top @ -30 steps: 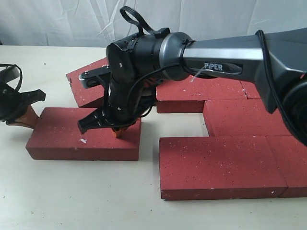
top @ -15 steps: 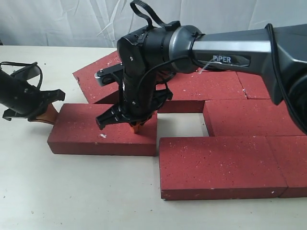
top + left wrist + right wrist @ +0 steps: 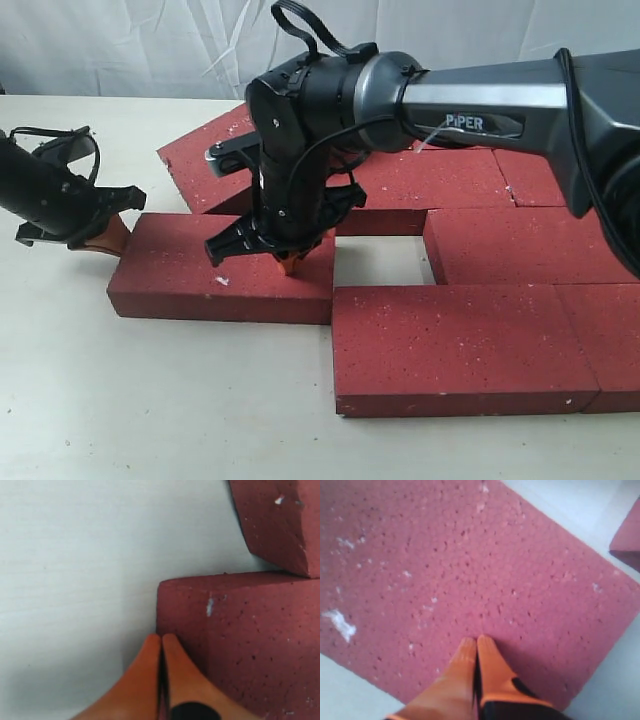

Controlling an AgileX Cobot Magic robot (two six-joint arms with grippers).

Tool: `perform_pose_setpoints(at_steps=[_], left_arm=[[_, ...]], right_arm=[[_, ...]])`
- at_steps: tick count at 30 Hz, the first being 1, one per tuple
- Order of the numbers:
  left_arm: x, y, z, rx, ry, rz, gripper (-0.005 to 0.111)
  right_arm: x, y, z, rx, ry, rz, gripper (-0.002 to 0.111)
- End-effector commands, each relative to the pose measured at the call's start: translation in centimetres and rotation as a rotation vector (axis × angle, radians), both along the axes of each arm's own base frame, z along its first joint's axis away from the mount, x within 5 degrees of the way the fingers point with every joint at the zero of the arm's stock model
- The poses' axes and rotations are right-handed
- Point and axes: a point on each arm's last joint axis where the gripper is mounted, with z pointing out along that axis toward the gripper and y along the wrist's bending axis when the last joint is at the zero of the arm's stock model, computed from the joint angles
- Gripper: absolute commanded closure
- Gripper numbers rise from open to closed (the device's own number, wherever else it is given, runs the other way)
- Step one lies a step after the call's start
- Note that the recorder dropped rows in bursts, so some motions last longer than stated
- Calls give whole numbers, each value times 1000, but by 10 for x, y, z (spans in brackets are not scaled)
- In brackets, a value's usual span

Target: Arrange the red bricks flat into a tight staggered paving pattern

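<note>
Although five red bricks [image 3: 460,345] lie paved at right in the exterior view, the tilted brick [image 3: 200,165] leans at far left, and a seventh, the loose brick [image 3: 180,285], sits unfitted on the counter [image 3: 150,410]. The left wrist view shows the left gripper [image 3: 161,641] pressed together against its left end; the right wrist view shows the right gripper [image 3: 476,642] pressed together atop it.

Dark-red flat paving bricks [image 3: 500,245] with rough tops and white specks lay on the pale bench [image 3: 150,420]. Most sat close together. One loose brick [image 3: 180,262] lay flat just beside the front brick [image 3: 460,345]. A tilted brick [image 3: 198,168] leaned behind it.
</note>
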Motion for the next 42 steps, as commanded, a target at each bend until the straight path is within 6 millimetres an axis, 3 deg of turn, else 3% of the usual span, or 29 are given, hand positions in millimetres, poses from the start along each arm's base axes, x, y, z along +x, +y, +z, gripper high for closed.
perform_pose_setpoints(at_steps=[1,4,8,14,25,32,36,42], left_arm=[[-9,-14,0,-79,95,-87,107],[-8,-1,4,-72,92,-43,107],[-9,10,27,-55,34,-16,107],[-11,19,28,52,54,14,107],[-16,22,22,84,77,22,107],[-18,-1,18,87,65,-16,107],[-19,-13,18,105,51,-56,107],[-18,-14,18,99,42,-44,107]], right_arm=[[6,3,30,124,-118,-10,109],[-1,-4,61,147,-135,-31,109],[-12,-6,72,142,-92,-27,109],[-39,5,38,145,-40,12,109],[-52,-5,6,132,19,-16,109],[-52,-5,2,150,1,-21,109],[-52,-5,-10,121,28,-23,109],[-51,-3,-26,112,50,-34,109]])
